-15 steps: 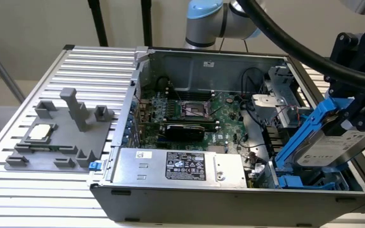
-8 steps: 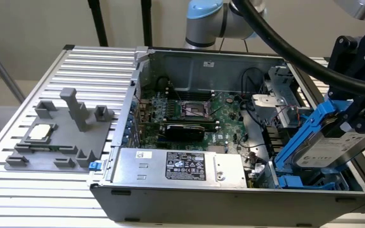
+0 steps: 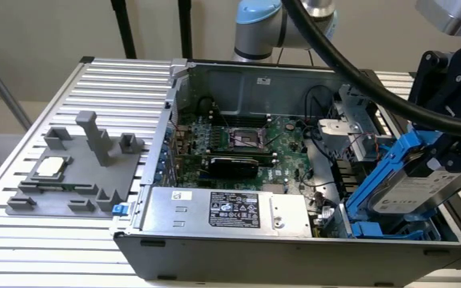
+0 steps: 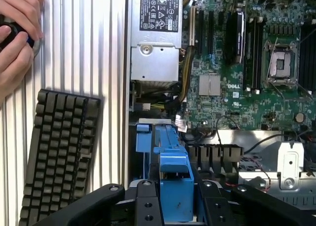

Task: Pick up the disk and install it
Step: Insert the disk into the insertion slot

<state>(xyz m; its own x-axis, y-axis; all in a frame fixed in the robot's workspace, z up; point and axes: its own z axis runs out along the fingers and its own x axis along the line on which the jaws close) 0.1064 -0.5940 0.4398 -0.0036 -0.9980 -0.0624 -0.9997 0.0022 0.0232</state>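
A Universal Robots arm's black gripper pinches the disk by its blue carrier frame over the open computer case, at the case's near corner on the exterior view's right. The silver-grey drive, with its white label facing outward, hangs steeply tilted. Its lower end dips inside the case wall, just above more blue plastic on the floor of the bay. Whether the two touch cannot be told.

In the wrist view, the gripper has its black fingers pressed against either side of the blue carrier frame, which points down toward the bay beside a row of black connectors.

Inside the case, the green motherboard lies flat with its processor socket open. The large silver power supply, with a black label, sits along the near wall. A thick black cable sweeps from the arm across the case's far corner.

The case stands on a ribbed aluminium tabletop. On the exterior view's left, well apart from the disk, a grey fixture carries a small square silver chip.

The wrist view also takes in a black keyboard lying on the tabletop beside the case, and a person's hands near the keyboard's far end, closed around a dark round object that is mostly hidden.
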